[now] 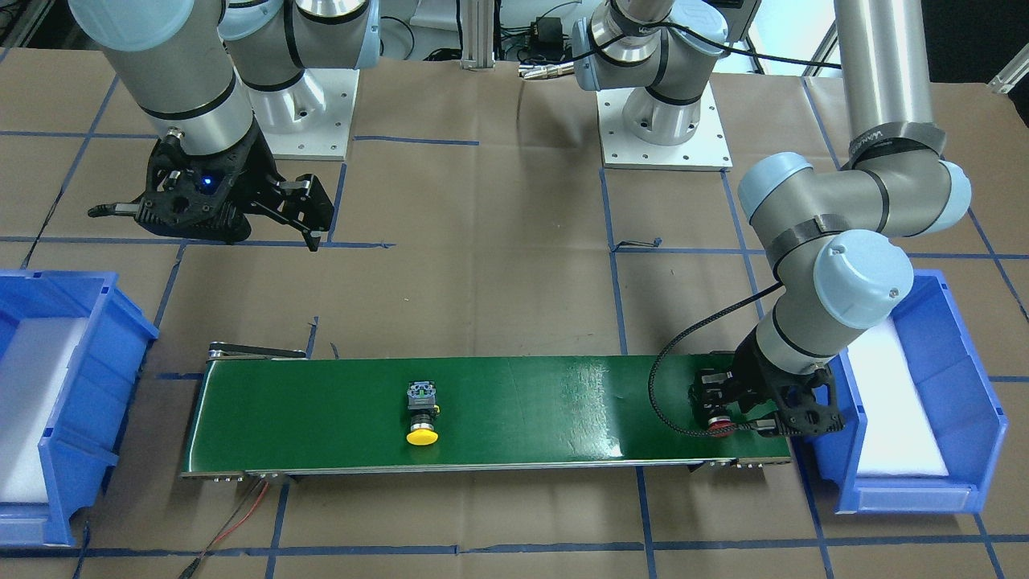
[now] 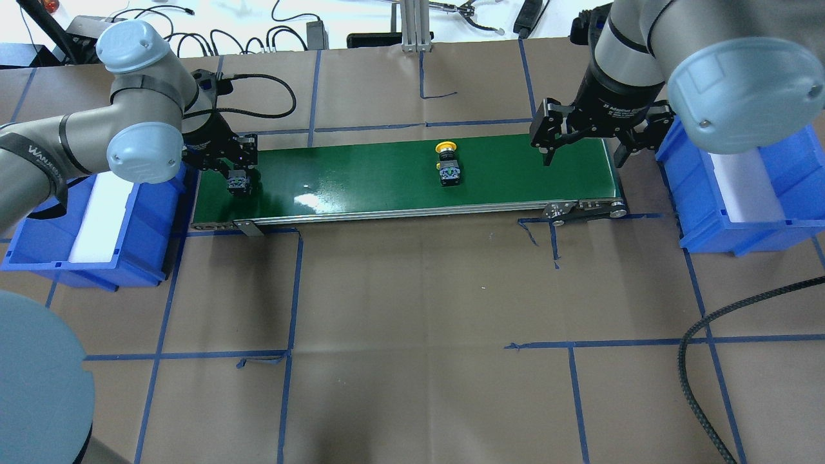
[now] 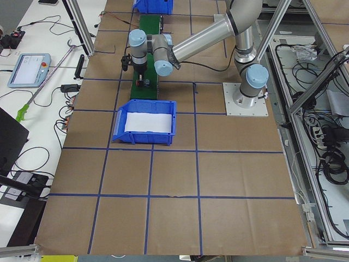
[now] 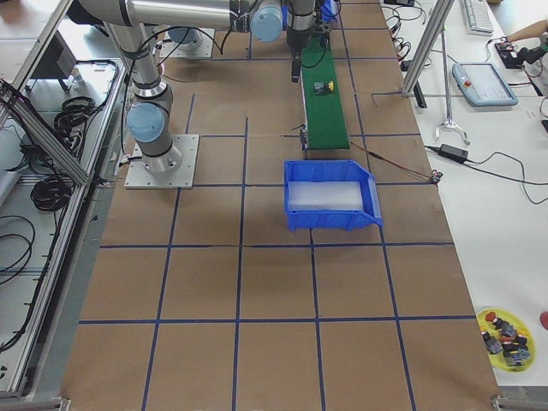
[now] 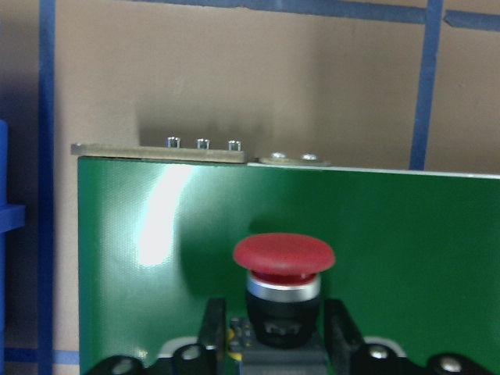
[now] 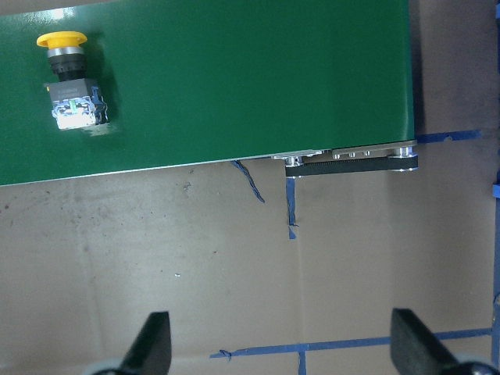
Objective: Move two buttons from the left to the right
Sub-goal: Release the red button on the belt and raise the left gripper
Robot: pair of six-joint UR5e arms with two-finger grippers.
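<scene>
Overhead exterior, left arm [image 2: 77, 129]: elbow bent, wrist pointing down at belt's [image 2: 361, 180] left end.
left gripper [image 2: 238, 183]: releasing red button [image 5: 283, 254], low on belt.
right gripper [image 2: 584, 160]: spread wide, hovering beside belt's right end.
yellow button [image 2: 447, 164]: lying mid-belt.

Legible markings
Left arm strap [image 2: 40, 164] carries white lettering beginning "WAN"; white print on right wrist [image 2: 620, 106] is too small to read.
</scene>
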